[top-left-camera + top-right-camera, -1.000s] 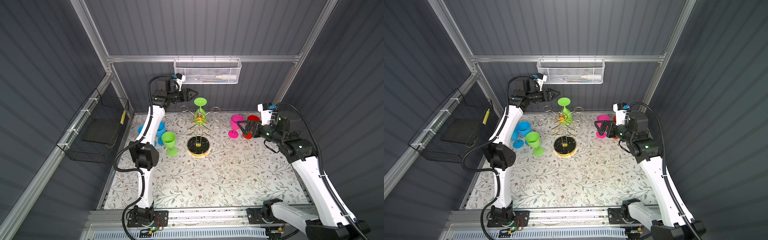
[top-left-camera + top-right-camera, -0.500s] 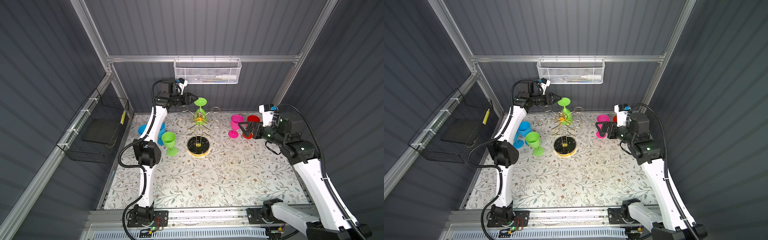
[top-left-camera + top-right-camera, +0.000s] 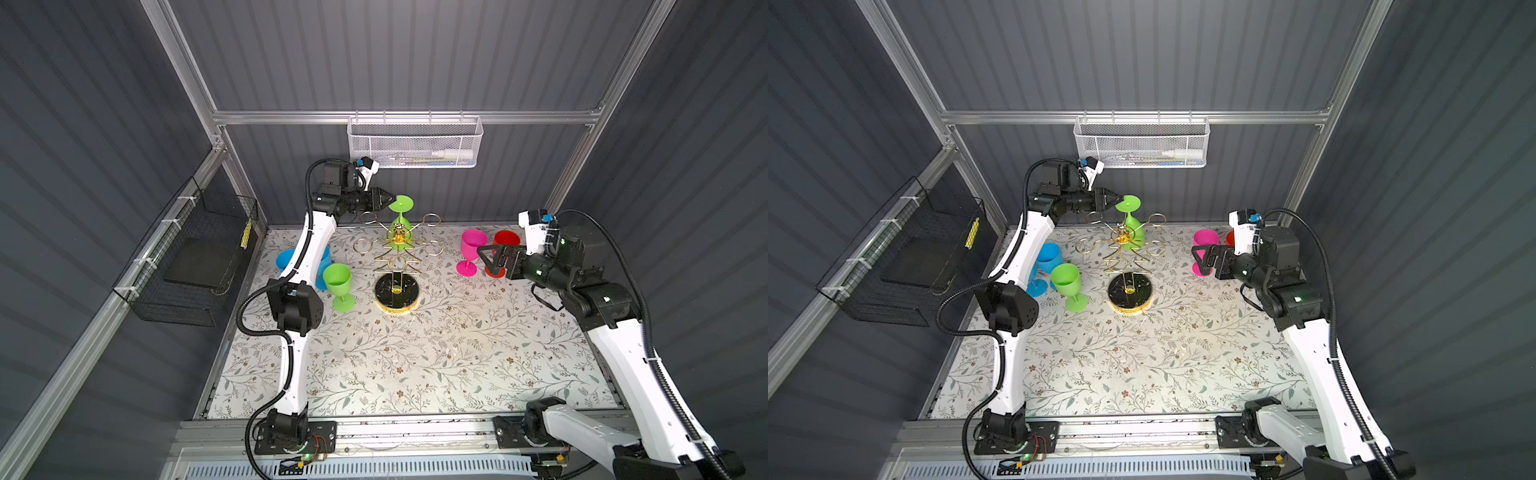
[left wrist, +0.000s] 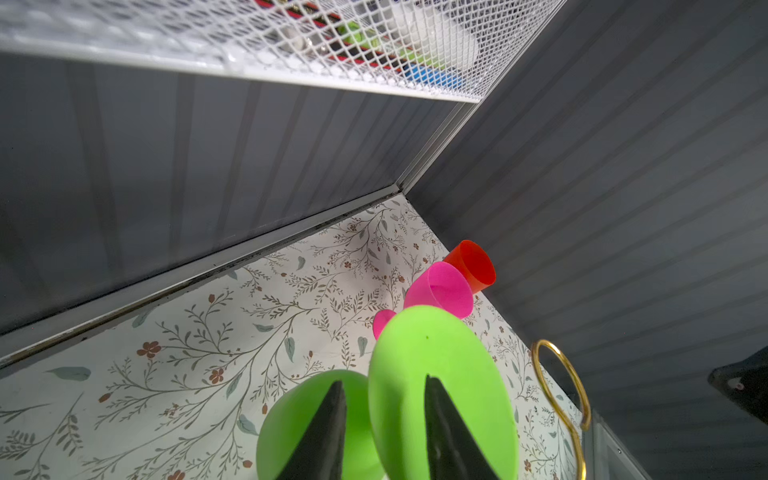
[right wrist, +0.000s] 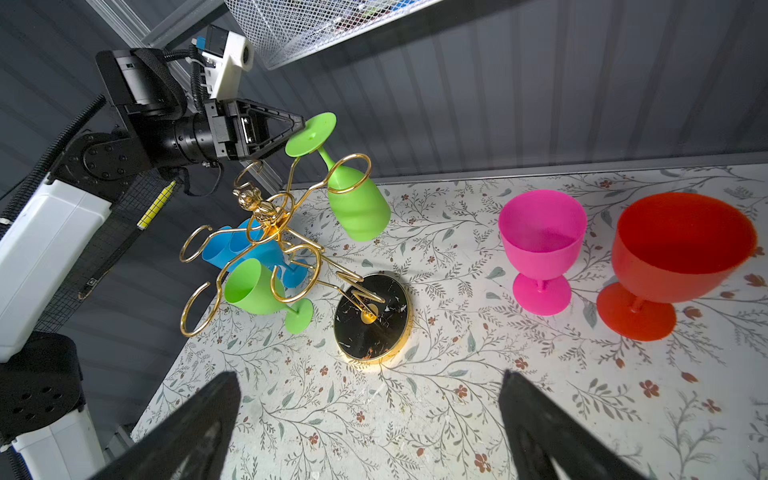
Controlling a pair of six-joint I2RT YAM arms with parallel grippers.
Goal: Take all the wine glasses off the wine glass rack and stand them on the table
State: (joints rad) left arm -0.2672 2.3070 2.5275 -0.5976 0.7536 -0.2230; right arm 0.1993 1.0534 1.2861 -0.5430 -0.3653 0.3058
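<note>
the green wine glass [image 5: 357,212] hangs upside down in one gold ring of the wine glass rack [image 5: 370,320], on the far side of the rack, with its round foot up in the air. the left gripper [image 5: 300,124] is up there at the foot. its two fingers are close together, and in the left wrist view the thin edge of the foot sits between them. i cannot tell if they are pinching it yet. the right gripper [image 5: 370,428] is wide open and holds nothing. it hangs high over the flowery table [image 3: 415,357], near the pink glass [image 3: 471,245] and the red glass [image 3: 507,239].

here is what could go wrong, i think. the fingers only have a small bit of the foot's edge. that plastic looks smooth, so the glass could slip out or twist when it is pulled. the cup part is fatter than the ring, so a pull straight up would catch the ring and lift the whole rack. nothing is holding the rack down. if it tips, it could fall onto the other green glass [image 3: 338,282] and the blue glass [image 3: 284,259] standing just beside it. the stem most likely has to slide out the open side of the ring. a dropped glass could also bounce off the table.
</note>
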